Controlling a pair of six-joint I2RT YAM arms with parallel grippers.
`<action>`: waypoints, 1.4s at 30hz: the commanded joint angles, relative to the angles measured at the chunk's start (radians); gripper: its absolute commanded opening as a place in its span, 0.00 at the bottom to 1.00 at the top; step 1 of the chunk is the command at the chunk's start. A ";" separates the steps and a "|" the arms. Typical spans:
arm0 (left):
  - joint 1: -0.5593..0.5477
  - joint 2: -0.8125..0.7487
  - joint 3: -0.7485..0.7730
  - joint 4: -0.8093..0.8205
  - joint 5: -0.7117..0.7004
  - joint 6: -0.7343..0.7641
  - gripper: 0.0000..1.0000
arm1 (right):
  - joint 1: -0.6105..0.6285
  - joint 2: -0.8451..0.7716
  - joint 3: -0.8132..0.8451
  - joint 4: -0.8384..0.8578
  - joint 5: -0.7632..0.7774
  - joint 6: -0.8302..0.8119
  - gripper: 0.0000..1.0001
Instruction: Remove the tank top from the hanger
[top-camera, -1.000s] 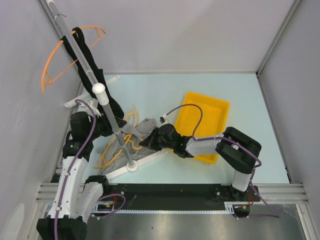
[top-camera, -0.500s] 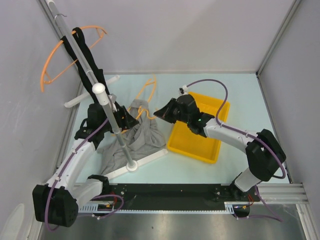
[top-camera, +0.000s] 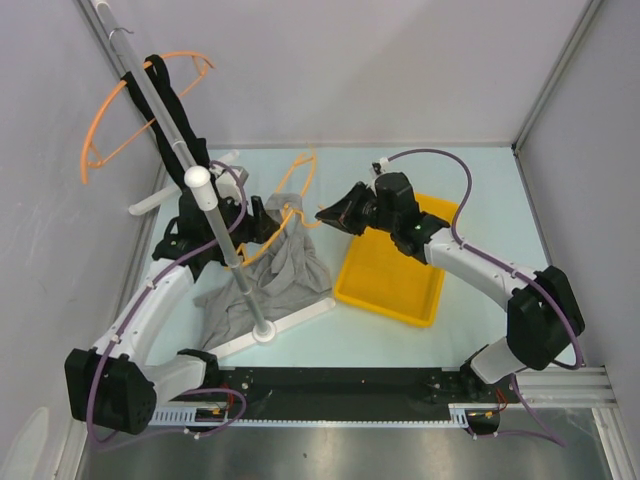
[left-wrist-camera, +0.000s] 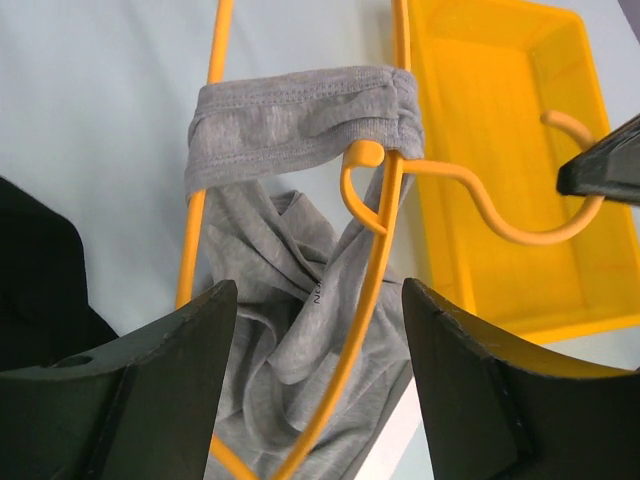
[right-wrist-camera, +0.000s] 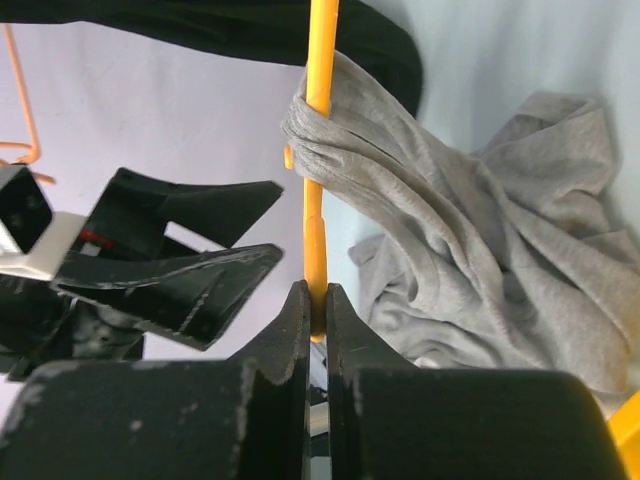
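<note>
The grey tank top lies bunched on the table, one strap still looped over the orange hanger. In the left wrist view the strap wraps the hanger near its hook. My right gripper is shut on the hanger's wire and holds it raised, the tank top draping from it. My left gripper is open; its jaws stand either side of the hanger wire and the cloth without touching them.
A yellow tray sits right of the tank top. A clothes rack pole with white base bars crosses the left arm. A black garment and a second orange hanger hang on its rail.
My right gripper has carried the hanger up and away from the pile, pulling the strap taut. My left gripper has moved in, open, around the hanger and cloth.
</note>
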 joint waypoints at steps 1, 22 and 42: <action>-0.028 -0.003 0.045 0.002 0.088 0.150 0.72 | -0.019 -0.078 0.032 0.052 -0.066 0.050 0.00; -0.107 -0.017 0.026 0.009 0.049 0.087 0.00 | 0.007 -0.125 0.012 0.115 -0.119 0.056 0.10; 0.099 -0.187 -0.061 0.022 0.394 -0.321 0.00 | 0.079 -0.197 -0.236 0.461 0.021 -0.732 0.73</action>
